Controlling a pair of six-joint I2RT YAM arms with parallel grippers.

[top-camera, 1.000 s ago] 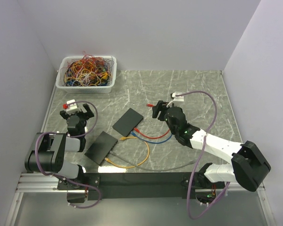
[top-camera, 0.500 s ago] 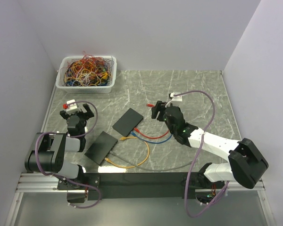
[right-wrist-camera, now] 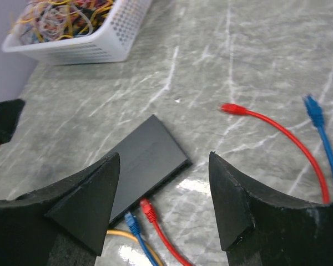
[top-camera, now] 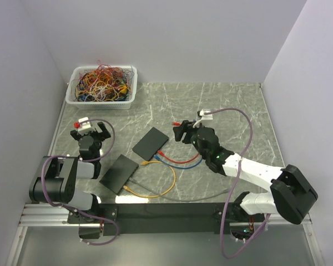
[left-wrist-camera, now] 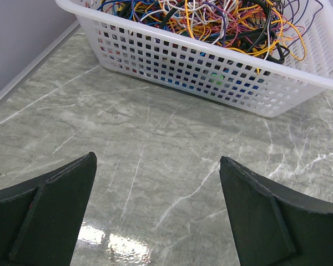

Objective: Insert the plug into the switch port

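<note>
Fingers on my right gripper (top-camera: 182, 132) stand apart, holding nothing, close to the loose red plug (right-wrist-camera: 231, 108). That plug lies on the table (top-camera: 227, 105) near the black switch (right-wrist-camera: 147, 160), not touching it. My left gripper (left-wrist-camera: 157, 166) gapes wide and empty, facing the basket (left-wrist-camera: 222, 77).

A basket (top-camera: 100, 103) of tangled wires (top-camera: 102, 83) sits at the back left corner of the table (top-camera: 233, 105). One switch (top-camera: 150, 143) lies mid-table, a second switch (top-camera: 119, 173) front-left of it, patch cables (top-camera: 177, 162) just right of both
</note>
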